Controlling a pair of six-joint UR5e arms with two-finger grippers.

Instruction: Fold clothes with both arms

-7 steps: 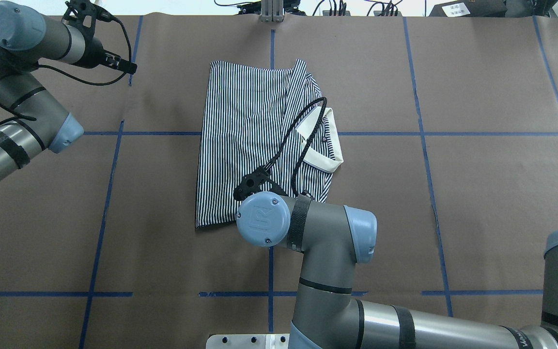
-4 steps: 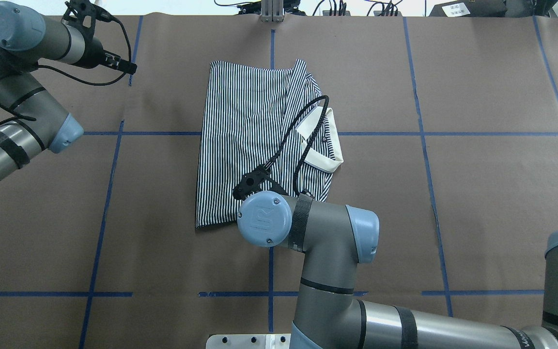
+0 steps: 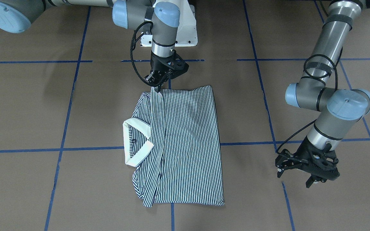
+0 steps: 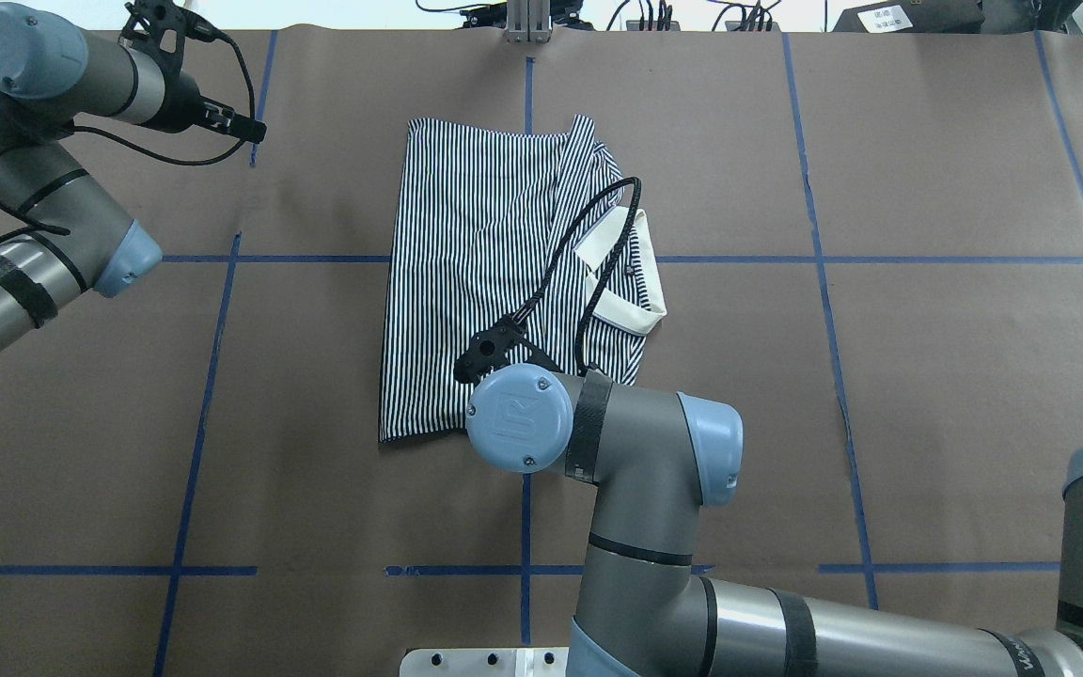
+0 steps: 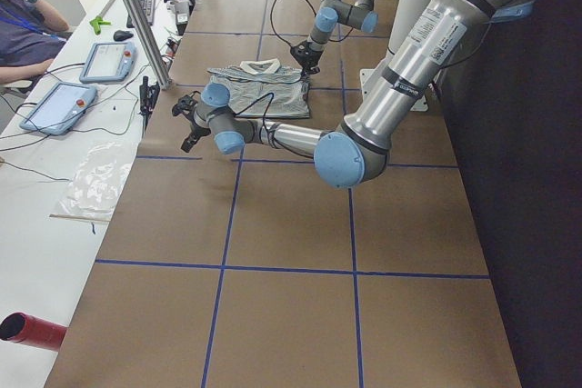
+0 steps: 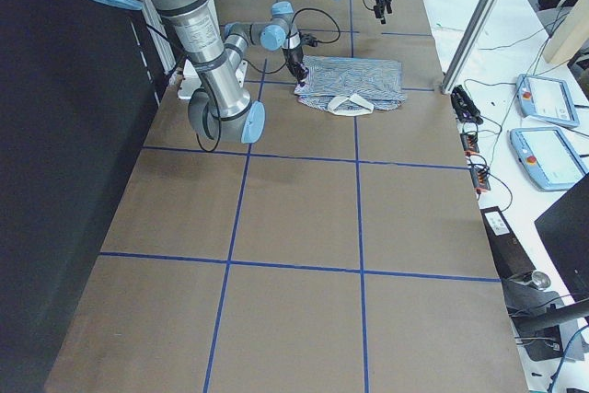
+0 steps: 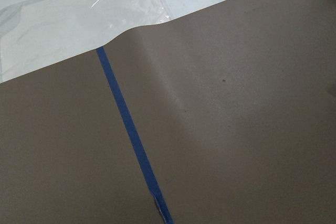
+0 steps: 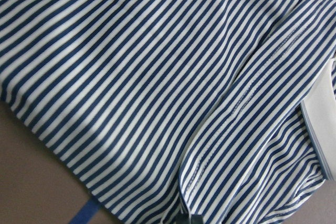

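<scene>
The navy-and-white striped polo shirt (image 3: 185, 141) lies folded lengthwise in the middle of the brown table, also in the overhead view (image 4: 476, 254). Its cream collar (image 3: 136, 141) points toward the robot's right side. My right gripper (image 3: 157, 86) is at the shirt's edge nearest the robot base and is shut on a pinch of striped fabric, which peaks up slightly. In the overhead view the right wrist (image 4: 518, 418) hides it. The right wrist view is filled with striped cloth (image 8: 157, 77). My left gripper (image 3: 295, 178) is open and empty, off to the shirt's side above bare table.
Blue tape lines (image 3: 255, 143) divide the brown paper cover. The white pedestal base (image 3: 185, 35) stands behind the right gripper. An aluminium post (image 4: 527, 23) stands at the far edge. A clear plastic sheet (image 7: 79, 14) lies beyond the paper's edge.
The right wrist has shifted slightly to the right and a little farther from the base over the shirt's near edge. The left arm has not moved.
</scene>
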